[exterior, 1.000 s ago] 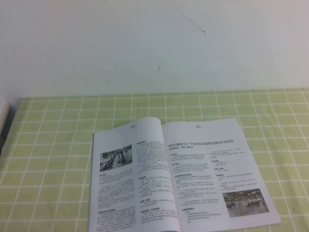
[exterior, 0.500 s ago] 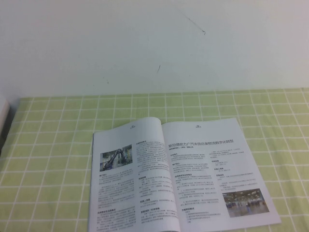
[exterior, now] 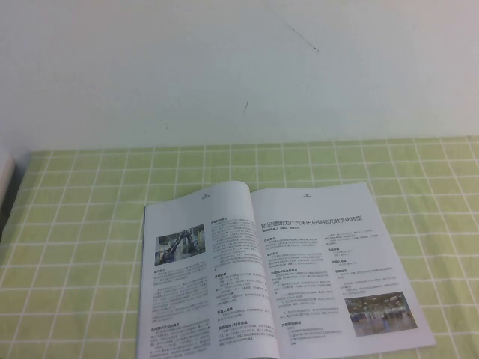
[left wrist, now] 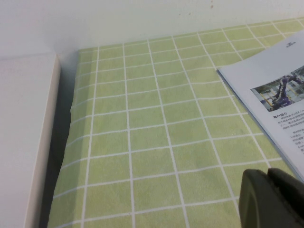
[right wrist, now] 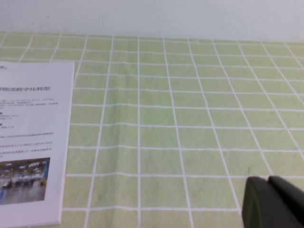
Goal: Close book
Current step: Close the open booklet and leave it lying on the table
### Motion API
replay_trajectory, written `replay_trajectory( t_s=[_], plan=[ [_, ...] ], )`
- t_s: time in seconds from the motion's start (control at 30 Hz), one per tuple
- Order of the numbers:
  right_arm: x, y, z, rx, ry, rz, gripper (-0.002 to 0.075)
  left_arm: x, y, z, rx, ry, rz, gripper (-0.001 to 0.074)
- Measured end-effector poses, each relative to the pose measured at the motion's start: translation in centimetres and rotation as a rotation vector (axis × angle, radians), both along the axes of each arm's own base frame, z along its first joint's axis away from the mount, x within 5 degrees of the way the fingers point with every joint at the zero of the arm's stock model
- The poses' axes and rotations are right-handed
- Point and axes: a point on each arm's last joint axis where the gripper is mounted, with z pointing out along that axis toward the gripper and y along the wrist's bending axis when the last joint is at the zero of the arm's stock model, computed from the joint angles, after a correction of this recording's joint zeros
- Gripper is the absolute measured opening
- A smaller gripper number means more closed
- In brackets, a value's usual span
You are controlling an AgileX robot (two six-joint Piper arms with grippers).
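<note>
An open book (exterior: 277, 273) lies flat on the green checked tablecloth, near the front of the table in the high view, pages up with text and photos. Neither arm shows in the high view. In the left wrist view my left gripper (left wrist: 269, 176) is shut and empty, hovering over the cloth just off the left page's outer edge (left wrist: 270, 90). In the right wrist view my right gripper (right wrist: 268, 182) is shut and empty, over bare cloth well to the side of the right page (right wrist: 33, 137).
The green checked cloth (exterior: 82, 224) covers the table up to a white wall (exterior: 239, 67). A white box-like object (left wrist: 23, 142) stands at the table's left edge, also seen as a sliver (exterior: 4, 176) in the high view.
</note>
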Motion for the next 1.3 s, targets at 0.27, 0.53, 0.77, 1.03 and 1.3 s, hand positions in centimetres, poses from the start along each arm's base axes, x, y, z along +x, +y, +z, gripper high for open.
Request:
replay_trajectory(
  t_s=[0.27, 0.53, 0.77, 1.03, 1.3],
  plan=[
    [0.2, 0.0, 0.3, -0.003, -0.052, 0.000, -0.0003, 0.2, 0.0, 0.5, -0.005, -0.072, 0.004, -0.0004],
    [0.4, -0.1, 4.3, -0.033, -0.510, -0.004, -0.0003, 0.2, 0.2, 4.4, -0.034, -0.505, 0.029, -0.0004],
    [-1.4, 0.0, 8.4, -0.059, -1.005, -0.006, -0.0003, -1.0, 0.5, 7.2, -0.057, -0.835, 0.047, -0.0003],
    [-3.3, 0.0, 10.3, -0.043, -1.284, -0.009, -0.0003, -1.3, 0.6, 7.7, -0.105, -0.899, 0.046, -0.0004],
    [-3.0, 0.6, 14.4, -0.101, -0.951, 0.044, -0.0003, -1.4, 0.3, 10.4, -0.091, -0.631, 0.023, -0.0004]
  ],
)
